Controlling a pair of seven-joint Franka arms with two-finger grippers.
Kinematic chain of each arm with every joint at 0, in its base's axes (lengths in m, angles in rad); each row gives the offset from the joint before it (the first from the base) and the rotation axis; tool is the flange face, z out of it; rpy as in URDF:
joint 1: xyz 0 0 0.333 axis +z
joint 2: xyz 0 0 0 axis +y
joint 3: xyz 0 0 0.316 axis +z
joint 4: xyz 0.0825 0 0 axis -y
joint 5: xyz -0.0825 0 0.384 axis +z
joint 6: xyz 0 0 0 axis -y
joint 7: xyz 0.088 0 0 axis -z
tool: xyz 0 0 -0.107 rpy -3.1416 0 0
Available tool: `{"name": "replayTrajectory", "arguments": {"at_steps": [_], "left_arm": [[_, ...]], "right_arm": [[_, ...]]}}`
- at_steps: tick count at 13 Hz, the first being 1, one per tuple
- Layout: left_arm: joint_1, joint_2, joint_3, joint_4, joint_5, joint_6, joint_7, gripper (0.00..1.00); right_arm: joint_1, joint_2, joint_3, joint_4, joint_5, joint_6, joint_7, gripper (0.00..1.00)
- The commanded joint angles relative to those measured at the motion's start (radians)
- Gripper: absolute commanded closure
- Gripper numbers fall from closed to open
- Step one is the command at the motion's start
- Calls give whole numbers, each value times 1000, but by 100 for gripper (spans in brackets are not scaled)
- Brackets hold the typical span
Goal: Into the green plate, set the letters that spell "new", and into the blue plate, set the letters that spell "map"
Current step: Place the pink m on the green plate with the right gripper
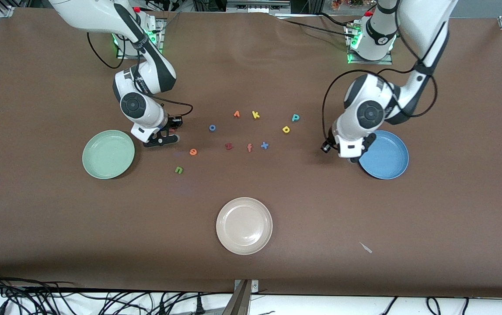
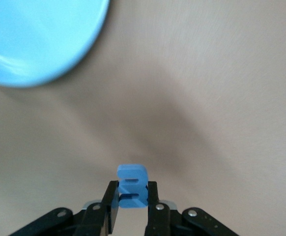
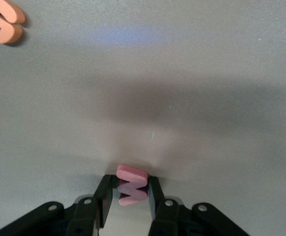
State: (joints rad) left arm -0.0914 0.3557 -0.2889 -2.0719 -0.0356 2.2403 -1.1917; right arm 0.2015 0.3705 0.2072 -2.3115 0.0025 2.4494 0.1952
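Left pincer (image 2: 132, 199) clamped on blue "m" (image 2: 132, 184); right pincer (image 3: 128, 196) closing on pink "w" (image 3: 130, 184)

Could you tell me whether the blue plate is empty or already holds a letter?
Empty: the blue plate shows a bare inside in the front view. The blue "m" sits clamped between the left gripper fingers, outside its rim.

Three plates (image 1: 108, 154); about eleven foam letters (image 1: 179, 169).
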Motion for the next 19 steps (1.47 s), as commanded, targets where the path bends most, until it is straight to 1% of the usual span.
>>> {"name": "replayTrajectory", "arguments": {"at_steps": [1, 2, 3, 4, 5, 7, 8, 9, 10, 11, 12, 13, 14, 15, 17, 18, 19], "left_arm": [[112, -18, 2, 73, 25, -155, 209, 86], [152, -18, 2, 75, 35, -159, 287, 86], [198, -18, 1, 73, 80, -159, 350, 86], [241, -14, -1, 73, 124, -159, 404, 86], [283, -1, -3, 73, 150, -156, 476, 86], [334, 29, -3, 73, 152, -146, 582, 82], [349, 52, -3, 73, 152, -140, 613, 81], [352, 84, 1, 73, 154, -118, 619, 74], [352, 106, 1, 70, 175, -91, 618, 69], [354, 109, 1, 69, 186, -90, 618, 55], [355, 106, 1, 69, 186, -91, 618, 29], [354, 100, -1, 70, 186, -96, 618, 0], [354, 83, -12, 73, 186, -111, 607, 0], [349, 51, -25, 75, 178, -143, 601, 0], [352, -4, -97, 73, 164, -215, 601, 0], [354, -27, -154, 64, 160, -225, 589, 2], [354, -43, -208, 62, 128, -226, 523, 2]], "right_arm": [[-1, 5, 4, 3, -2, -7, -39, 73], [-2, 2, 3, 9, -2, -9, -69, 78], [-4, -8, -3, 15, -2, -9, -106, 83], [-4, -22, -18, 30, -2, -36, -124, 84], [-4, -30, -32, 68, -1, -105, -134, 84], [-4, -36, -60, 170, 2, -273, -144, 84], [-4, -36, -86, 220, 2, -346, -149, 84], [-5, -35, -118, 266, -2, -404, -151, 84], [-13, -30, -146, 296, -4, -433, -173, 84], [-14, -25, -178, 311, -4, -438, -177, 84], [-16, -16, -205, 316, -7, -426, -174, 83], [-16, 14, -233, 348, -42, -423, -175, 82], [-19, 34, -261, 371, -56, -423, -181, 82], [-31, 42, -268, 376, -56, -417, -181, 82], [-47, 63, -269, 377, -53, -385, -181, 81], [-65, 86, -275, 389, -52, -371, -172, 68], [-77, 134, -276, 432, -58, -377, -168, 1]]}}
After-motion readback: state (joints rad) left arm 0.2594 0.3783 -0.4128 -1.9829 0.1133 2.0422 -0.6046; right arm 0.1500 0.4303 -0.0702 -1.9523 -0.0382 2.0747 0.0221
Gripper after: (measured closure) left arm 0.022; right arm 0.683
